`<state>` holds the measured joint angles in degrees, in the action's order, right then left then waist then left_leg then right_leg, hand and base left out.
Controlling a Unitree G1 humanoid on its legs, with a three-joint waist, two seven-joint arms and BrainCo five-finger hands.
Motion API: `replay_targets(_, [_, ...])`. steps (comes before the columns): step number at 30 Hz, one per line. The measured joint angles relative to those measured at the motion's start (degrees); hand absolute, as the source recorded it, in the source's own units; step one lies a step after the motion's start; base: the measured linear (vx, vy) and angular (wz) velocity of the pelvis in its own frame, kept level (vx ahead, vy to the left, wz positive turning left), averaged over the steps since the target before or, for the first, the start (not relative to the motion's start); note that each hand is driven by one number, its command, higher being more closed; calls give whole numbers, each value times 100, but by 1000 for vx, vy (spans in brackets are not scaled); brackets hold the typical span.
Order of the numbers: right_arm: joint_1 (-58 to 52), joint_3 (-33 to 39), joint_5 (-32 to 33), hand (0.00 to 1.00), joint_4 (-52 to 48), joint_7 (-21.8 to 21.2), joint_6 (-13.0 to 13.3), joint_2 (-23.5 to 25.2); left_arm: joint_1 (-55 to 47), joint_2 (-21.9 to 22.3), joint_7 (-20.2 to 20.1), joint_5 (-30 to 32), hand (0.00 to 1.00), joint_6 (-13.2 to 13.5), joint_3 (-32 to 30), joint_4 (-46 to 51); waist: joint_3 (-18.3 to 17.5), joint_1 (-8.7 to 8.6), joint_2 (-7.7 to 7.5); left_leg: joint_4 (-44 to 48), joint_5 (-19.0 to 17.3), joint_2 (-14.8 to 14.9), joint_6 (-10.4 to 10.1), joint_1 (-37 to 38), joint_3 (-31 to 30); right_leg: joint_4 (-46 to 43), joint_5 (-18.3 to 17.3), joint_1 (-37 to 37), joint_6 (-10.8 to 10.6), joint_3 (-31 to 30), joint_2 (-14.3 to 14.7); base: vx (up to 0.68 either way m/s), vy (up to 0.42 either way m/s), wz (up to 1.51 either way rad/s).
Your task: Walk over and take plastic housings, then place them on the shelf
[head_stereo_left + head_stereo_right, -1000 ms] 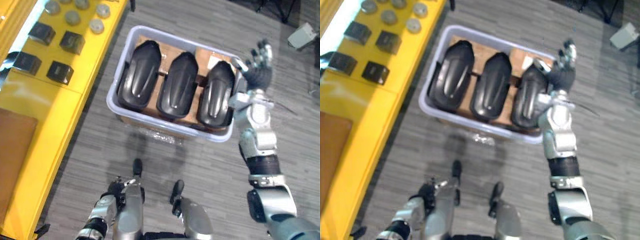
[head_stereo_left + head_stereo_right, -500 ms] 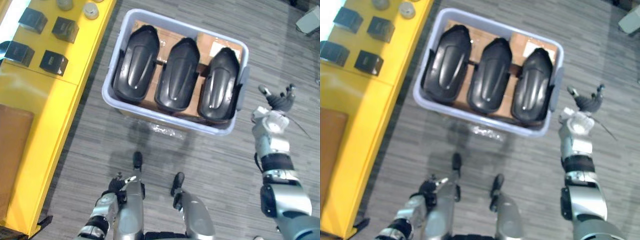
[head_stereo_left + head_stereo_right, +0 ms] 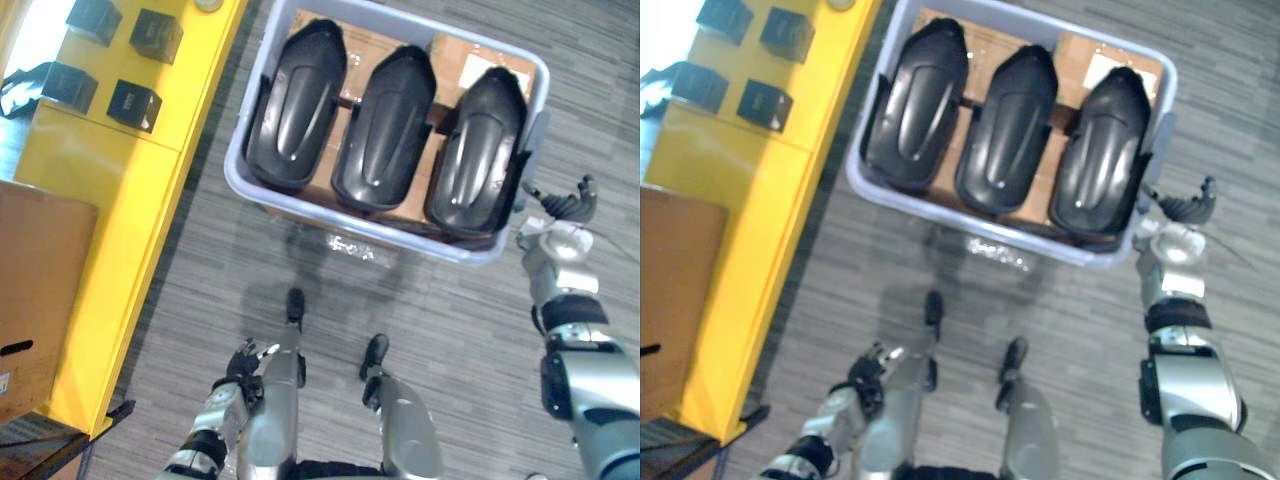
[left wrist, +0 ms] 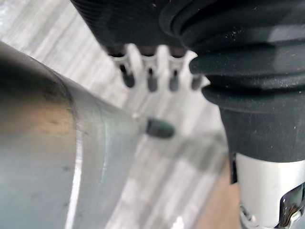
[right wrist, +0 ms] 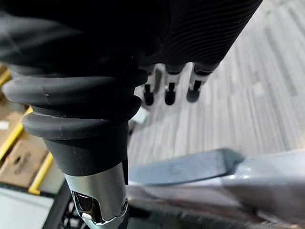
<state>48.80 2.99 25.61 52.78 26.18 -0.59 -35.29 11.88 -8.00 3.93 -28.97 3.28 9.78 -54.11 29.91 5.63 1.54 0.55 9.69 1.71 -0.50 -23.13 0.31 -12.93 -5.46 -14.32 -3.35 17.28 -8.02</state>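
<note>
Left eye view: my right hand (image 3: 565,207) has come down off the rightmost housing (image 3: 477,150), where it was raised a second ago. It now sits outside the tub (image 3: 240,130), just beside the handle (image 3: 535,150) on its right end. Thumb and fingers are spread apart and nothing is between them.

Right wrist view agrees: fingers (image 5: 167,93) straight and loose over bare floor, with the tub's rim (image 5: 190,167) close below the wrist.

The whole picture has shifted too. That is my head moving, not the tub.

Housings: all three lie side by side in the tub on cardboard, the left housing (image 3: 297,105), the middle housing (image 3: 385,125) and the rightmost one. None is lifted and none is touched.

Left hand (image 3: 240,365) hangs low by my side. Left wrist view shows its fingers (image 4: 150,78) relaxed and holding nothing.

The yellow shelf (image 3: 130,200) is off to my left, carrying small black boxes (image 3: 133,103), with a brown carton (image 3: 40,290) nearer me.

My reading is that the hand is on its way to grasp the rightmost housing, from the tub's right side. Pickup not yet begun.
</note>
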Motion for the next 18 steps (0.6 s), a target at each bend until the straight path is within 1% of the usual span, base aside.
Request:
replay_targets(4, [284,-144,-124,0,53,0,-111,-10,-1,2,-27,-44,0,0,3,-8,15,40,28,2,30,-23,-2,-110,-13,-165,-94,-175,-19,0,-50,1,-4,3])
replay_targets(7, [434,-251,-176,0,69,2,-347,-18,-8,45,-43,-49,0,1,3,-9,18,62,41,36,29,-35,-1,-113,-17,-196,-95,-175,-18,4,-66,0,0,0])
replay_targets(8, [467,-261,-183,0,71,5,-506,-57,-6,51,-57,-95,0,4,4,-7,22,78,48,77,28,-45,-1,-135,-39,-221,-102,-184,-8,10,-76,20,-16,6])
replay_targets(9, [524,-294,-186,0,112,10,-748,-127,-6,58,-70,-216,0,8,5,-7,18,93,69,131,26,-56,0,-191,-99,-246,-104,-220,-4,21,-81,10,-11,7])
replay_targets(10, [573,-337,-183,0,178,11,-846,-177,0,67,-72,-226,0,10,6,-7,26,102,85,143,26,-59,0,-217,-119,-256,-104,-239,-3,27,-82,2,-14,6])
replay_targets(12, [672,-349,-166,0,438,-27,-1221,-320,22,124,-81,-294,0,53,6,-4,51,179,169,192,26,-59,0,-332,-151,-265,-107,-311,-3,78,-83,-17,-12,5])
replay_targets(13, [675,-359,-167,0,490,-58,-1310,-319,22,131,-84,-334,0,61,7,-5,51,199,180,192,26,-58,0,-344,-151,-269,-108,-326,-4,100,-84,0,0,0])
replay_targets(14, [676,-430,-166,100,606,-127,-1461,-321,21,149,-93,-389,0,89,15,-12,52,220,215,203,26,-57,-1,-371,-155,-292,-108,-355,-4,121,-88,0,0,0])
replay_targets(16, [704,-467,-166,100,698,-128,-1585,-346,20,174,-130,-403,0,180,52,-40,63,229,284,227,27,-61,0,-413,-189,-315,-113,-380,-6,151,-90,-22,-11,4])
replay_targets(18, [853,-468,-170,100,835,-194,-1751,-441,20,182,-191,-446,0,228,55,-82,65,240,303,230,28,-67,-1,-416,-205,-336,-144,-382,-9,161,-96,-27,-12,7])
